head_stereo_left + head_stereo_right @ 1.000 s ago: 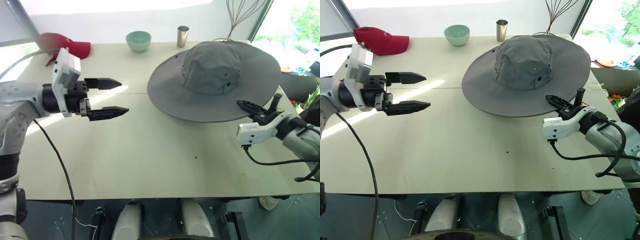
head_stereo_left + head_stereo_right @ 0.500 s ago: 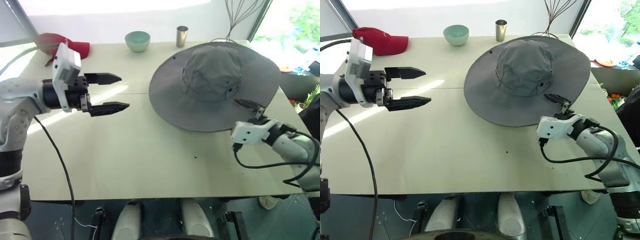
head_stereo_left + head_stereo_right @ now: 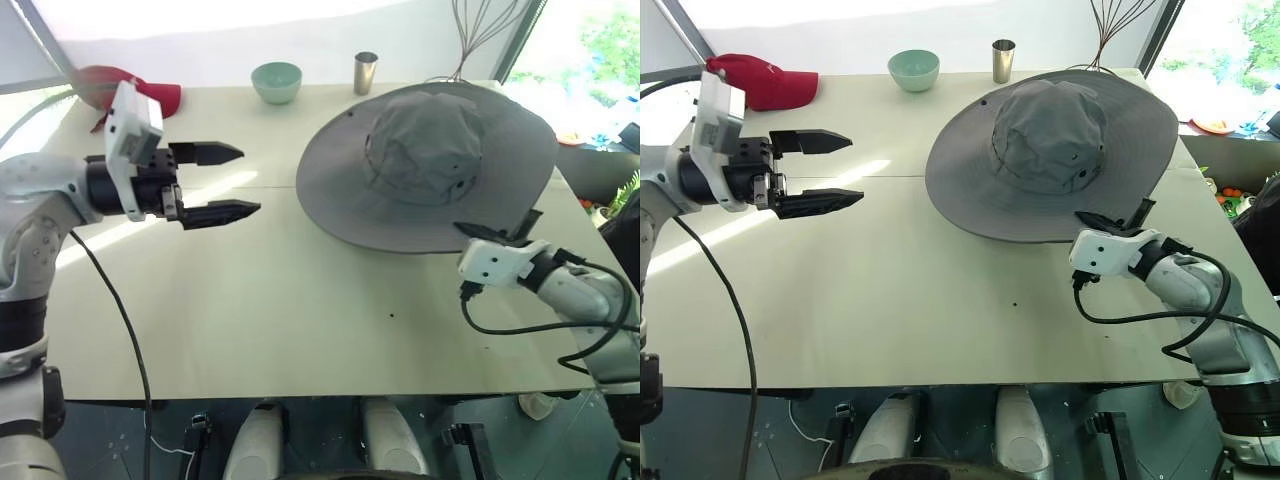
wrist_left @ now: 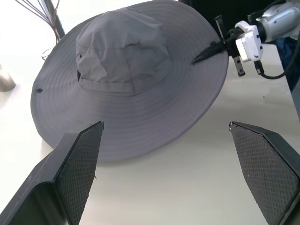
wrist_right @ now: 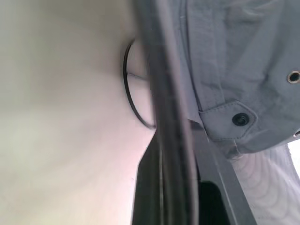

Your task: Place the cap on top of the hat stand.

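Note:
The cap (image 3: 430, 150), a wide grey sun hat, sits raised off the table at the right. Beneath its brim, in the right wrist view, a thin dark wire ring of the hat stand (image 5: 127, 89) lies on the table; the rest of the stand is hidden under the cap. My right gripper (image 3: 482, 233) is at the near right edge of the brim, shut, with the brim's edge (image 5: 168, 140) running between its fingers. My left gripper (image 3: 248, 181) hangs open above the table to the left of the cap, pointing toward it, holding nothing.
A red baseball cap (image 3: 140, 92) lies at the far left corner. A pale green bowl (image 3: 276, 80) and a metal cup (image 3: 366, 72) stand along the far edge. A taller wire stand (image 3: 480, 30) rises behind the cap. The table's right edge (image 3: 585, 300) is beside my right arm.
My right gripper rolled, sank a little and slid in over the brim's near edge, opening and then shutting there. The cap tilted briefly and settled. The left gripper stayed put.

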You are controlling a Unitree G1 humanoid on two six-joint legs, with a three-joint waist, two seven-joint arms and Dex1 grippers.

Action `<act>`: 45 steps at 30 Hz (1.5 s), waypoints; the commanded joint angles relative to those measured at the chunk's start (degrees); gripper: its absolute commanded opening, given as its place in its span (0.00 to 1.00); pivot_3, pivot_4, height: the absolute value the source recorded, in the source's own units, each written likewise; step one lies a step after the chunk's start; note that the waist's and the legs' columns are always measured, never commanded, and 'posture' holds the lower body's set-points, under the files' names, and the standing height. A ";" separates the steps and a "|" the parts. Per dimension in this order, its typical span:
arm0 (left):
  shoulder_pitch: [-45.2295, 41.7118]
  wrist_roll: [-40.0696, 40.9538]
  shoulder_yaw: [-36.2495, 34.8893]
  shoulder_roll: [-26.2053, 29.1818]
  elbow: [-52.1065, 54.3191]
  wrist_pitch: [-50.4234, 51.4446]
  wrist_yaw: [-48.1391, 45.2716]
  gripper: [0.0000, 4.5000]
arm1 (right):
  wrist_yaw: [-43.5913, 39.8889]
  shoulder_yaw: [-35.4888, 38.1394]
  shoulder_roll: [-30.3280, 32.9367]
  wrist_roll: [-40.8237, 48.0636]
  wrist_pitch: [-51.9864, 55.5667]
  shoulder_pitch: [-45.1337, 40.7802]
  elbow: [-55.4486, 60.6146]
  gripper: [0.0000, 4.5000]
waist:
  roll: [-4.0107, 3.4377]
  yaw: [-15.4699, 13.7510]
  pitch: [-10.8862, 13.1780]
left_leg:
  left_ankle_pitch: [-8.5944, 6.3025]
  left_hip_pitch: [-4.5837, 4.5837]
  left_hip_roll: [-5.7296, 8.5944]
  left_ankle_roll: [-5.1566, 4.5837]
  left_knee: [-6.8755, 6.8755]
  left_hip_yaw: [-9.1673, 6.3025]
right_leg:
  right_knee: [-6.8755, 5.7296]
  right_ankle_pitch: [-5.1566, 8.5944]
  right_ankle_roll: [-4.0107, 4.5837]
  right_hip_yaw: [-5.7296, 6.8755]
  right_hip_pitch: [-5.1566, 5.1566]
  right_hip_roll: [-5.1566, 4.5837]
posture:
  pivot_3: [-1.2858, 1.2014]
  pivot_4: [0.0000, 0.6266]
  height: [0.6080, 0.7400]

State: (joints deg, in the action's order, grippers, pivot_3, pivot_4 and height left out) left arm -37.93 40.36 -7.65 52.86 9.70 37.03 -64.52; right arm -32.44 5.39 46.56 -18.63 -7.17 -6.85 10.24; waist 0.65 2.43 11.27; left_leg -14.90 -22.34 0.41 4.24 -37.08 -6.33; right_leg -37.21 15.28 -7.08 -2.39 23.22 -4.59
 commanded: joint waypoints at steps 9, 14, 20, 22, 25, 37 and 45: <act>-1.41 -0.70 -1.13 0.19 0.75 -0.77 0.14 1.00 | 1.15 1.21 -2.95 2.62 4.34 -1.62 2.97 0.01 | 0.00 -0.03 0.00 | 0.00 0.00 0.00 0.00 0.00 0.00 | 0.00 0.00 0.00 0.00 0.00 0.00 | 0.52 0.24 1.00; -1.18 -1.21 -0.91 -0.14 0.78 -0.96 0.14 1.00 | 0.93 1.26 -3.01 3.41 5.29 -1.65 3.09 0.21 | 0.00 -0.02 0.00 | 0.00 0.00 0.00 0.00 0.00 0.00 | 0.00 0.00 0.00 0.00 0.00 0.00 | 0.52 0.24 1.00; -0.34 -1.99 -0.80 0.06 0.28 -1.30 -0.50 1.00 | -0.94 4.92 0.41 4.56 3.90 1.60 6.36 0.73 | -0.01 -0.12 0.01 | 0.00 0.00 0.00 0.00 0.00 0.00 | 0.00 0.00 0.00 0.00 0.01 0.00 | 0.52 0.24 1.00; 0.05 -2.32 -0.92 0.25 -0.26 -1.38 -0.85 1.00 | -3.25 9.40 1.96 8.58 3.48 4.15 8.57 0.73 | -0.01 -0.30 0.01 | 0.00 -0.02 0.01 0.00 0.01 0.00 | 0.02 0.00 0.00 0.00 0.01 0.00 | 0.52 0.24 1.00; 0.92 -3.59 -0.97 0.66 -1.70 -2.40 -1.79 1.00 | -10.78 18.43 4.50 17.52 4.79 10.32 12.99 0.73 | -0.01 -0.34 0.01 | -0.01 -0.03 0.01 -0.01 0.01 0.00 | 0.04 0.00 0.00 0.00 -0.01 -0.01 | 0.52 0.24 1.00; 0.86 -9.11 -1.63 3.09 -11.54 -8.16 -5.16 1.00 | -39.47 47.14 22.84 48.10 39.77 13.98 -9.65 0.99 | 0.07 0.07 0.04 | -0.09 0.52 -0.02 -0.16 0.04 0.15 | 0.15 0.11 0.18 -0.08 -0.51 0.00 | 0.52 0.24 1.00; -1.44 -10.45 -1.48 3.90 -15.40 -10.14 -7.04 1.00 | -43.28 38.11 29.21 51.64 42.81 -0.47 -21.92 0.99 | 0.00 -0.03 0.08 | -0.16 0.49 -0.05 -0.28 0.10 0.25 | 0.16 0.08 0.00 -0.15 -0.44 0.00 | 0.52 0.24 1.00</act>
State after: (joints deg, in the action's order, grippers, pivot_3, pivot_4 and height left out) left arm -37.99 30.16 -7.64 55.68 -6.16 27.90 -71.14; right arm -74.72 43.80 74.38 31.85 35.46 -6.15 -10.79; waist 0.64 2.41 11.35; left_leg -15.07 -21.86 0.36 3.95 -37.01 -6.07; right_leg -37.05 15.36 -7.09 -2.54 22.77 -4.60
